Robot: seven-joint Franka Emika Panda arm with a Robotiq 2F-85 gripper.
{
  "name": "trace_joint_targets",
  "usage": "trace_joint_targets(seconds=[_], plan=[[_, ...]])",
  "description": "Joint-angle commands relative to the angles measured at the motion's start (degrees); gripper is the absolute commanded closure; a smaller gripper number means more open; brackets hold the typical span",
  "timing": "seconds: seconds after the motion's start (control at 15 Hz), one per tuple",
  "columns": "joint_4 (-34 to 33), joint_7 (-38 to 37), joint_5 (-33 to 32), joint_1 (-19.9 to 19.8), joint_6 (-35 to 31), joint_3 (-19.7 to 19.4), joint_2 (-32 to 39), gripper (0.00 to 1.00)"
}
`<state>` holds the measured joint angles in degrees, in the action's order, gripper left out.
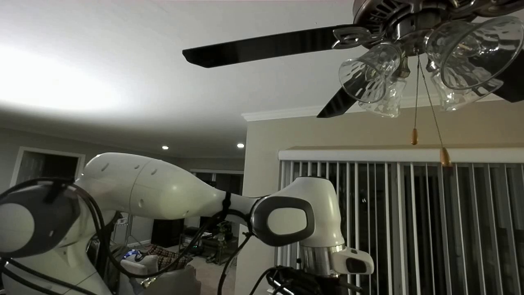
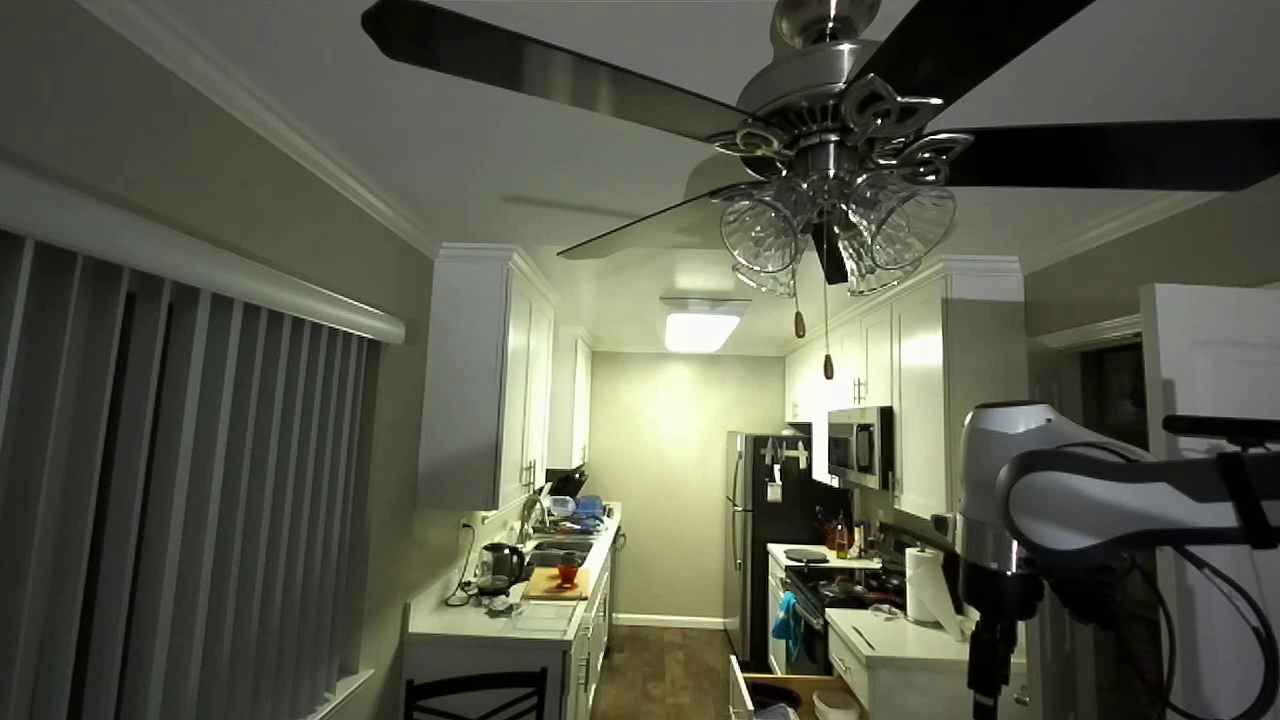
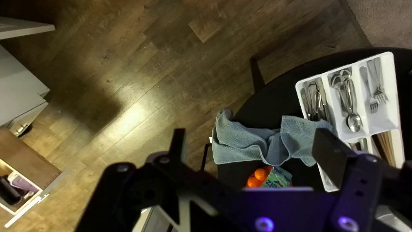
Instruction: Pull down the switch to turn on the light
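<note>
Two thin pull cords hang from the ceiling-fan hub, each ending in a small tan fob. The longer switch cord's fob (image 1: 445,157) hangs lower than the shorter one's fob (image 1: 414,136). Both also show in an exterior view, the longer (image 2: 828,367) and the shorter (image 2: 799,324). I cannot tell which one works the light. The light (image 1: 370,73) is a cluster of clear ribbed glass shades, also here (image 2: 765,235), with no glow in them. My gripper (image 3: 252,143) points down, open and empty, well below and to the side of the fobs; it also shows here (image 2: 988,665).
Dark fan blades (image 1: 262,46) spread around the hub above. Vertical blinds (image 1: 393,221) cover the window. Below the gripper are a black round table (image 3: 264,106), a blue-grey cloth (image 3: 244,145), a white cutlery tray (image 3: 386,119) and a bag of oranges (image 3: 275,178).
</note>
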<state>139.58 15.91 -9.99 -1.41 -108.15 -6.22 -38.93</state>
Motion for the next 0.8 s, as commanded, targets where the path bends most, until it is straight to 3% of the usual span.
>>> trace_joint_targets(seconds=[0.0,0.4,0.73], plan=[[1.9,1.7,0.5,2.3,-2.8,0.8,-3.7,0.0],[3.9,-5.7,4.7,4.6,-17.1,3.2,-9.8,0.0],[4.4,-11.8,8.2,4.8,-34.4,5.4,-8.6,0.0]])
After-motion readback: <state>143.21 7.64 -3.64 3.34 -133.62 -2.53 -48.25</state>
